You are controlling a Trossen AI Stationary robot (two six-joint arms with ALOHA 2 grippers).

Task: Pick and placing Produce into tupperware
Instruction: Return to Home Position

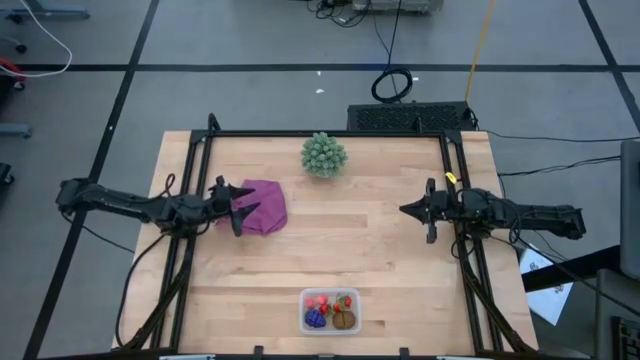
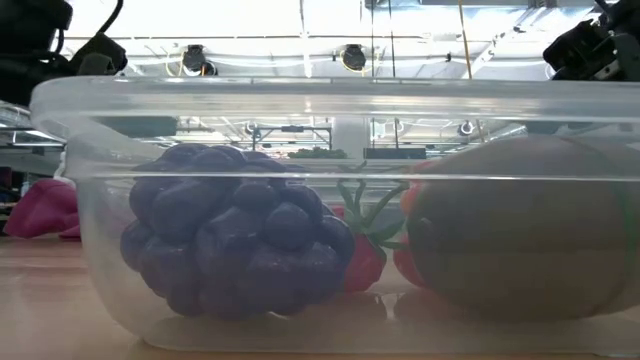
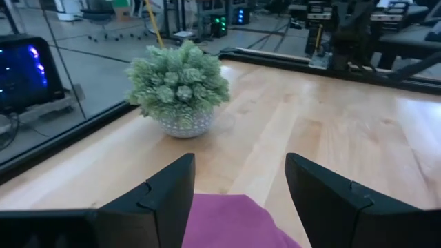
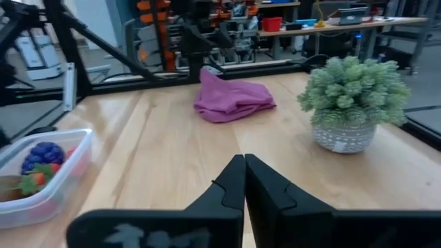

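Observation:
The clear tupperware stands on the table by its near edge, and it fills the low view. Inside it lie the purple grape cluster, the brown kiwi and red berries; the right wrist view shows the tub from the side. My left gripper is open at the left side of the table. Its fingers hover well above the magenta cloth's left part. My right gripper is shut and hovers at the table's right side, pointing left.
A pale green bushy ball in a small pot stands near the far edge, middle. The magenta cloth lies bunched left of centre. Black frame rails run along the table's left, right and far sides. Bare wood shows between the grippers.

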